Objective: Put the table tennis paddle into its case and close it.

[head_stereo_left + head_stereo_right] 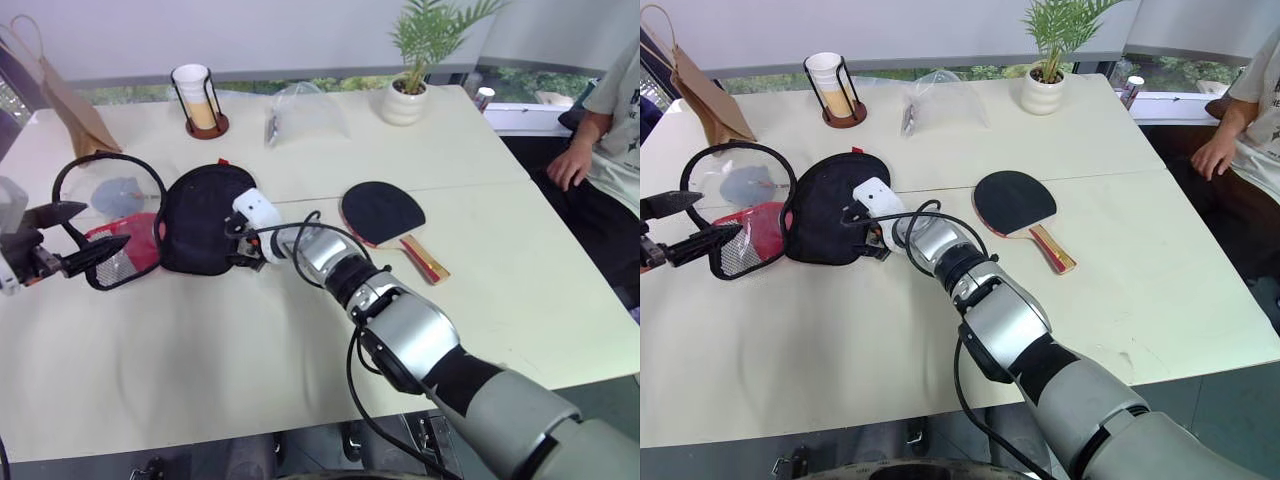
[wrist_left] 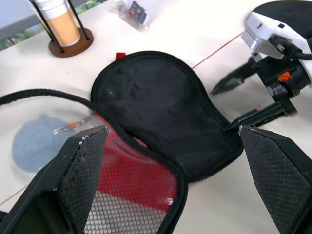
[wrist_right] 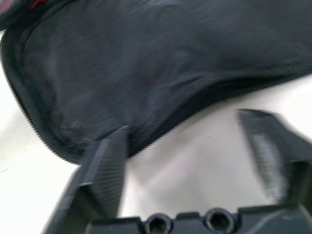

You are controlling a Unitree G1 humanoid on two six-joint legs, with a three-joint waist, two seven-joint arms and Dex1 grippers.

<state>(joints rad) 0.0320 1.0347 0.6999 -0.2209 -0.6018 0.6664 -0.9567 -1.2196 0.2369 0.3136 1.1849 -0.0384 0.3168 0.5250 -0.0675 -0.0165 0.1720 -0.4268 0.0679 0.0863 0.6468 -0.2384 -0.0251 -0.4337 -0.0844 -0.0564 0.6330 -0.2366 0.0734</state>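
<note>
On the pale tabletop [image 1: 300,380], the paddle-shaped black fabric zip case [image 1: 205,220] lies unzipped and spread flat, its black half toward the middle and its clear-and-mesh half with a red panel [image 1: 125,245] at nine o'clock of it. Well apart from the case, at three o'clock of it, rests the table tennis paddle [image 1: 385,215] with its round black rubber face, red edge and light wooden handle, face up, handle pointing toward five o'clock.

At the case's edge on the side toward the paddle sits the right gripper [image 3: 195,161]; its two black fingers stand apart, one finger [image 3: 105,165] touching the zip edge of the black half, the other over bare table. Beside the mesh half hovers the left gripper [image 1: 85,235], its fingers spread wide with nothing between them.

Toward twelve o'clock of the case stand a stack of paper cups in a wire holder [image 1: 200,100] and a clear plastic bag [image 1: 305,115]; a potted green plant [image 1: 410,75] stands farther right.
</note>
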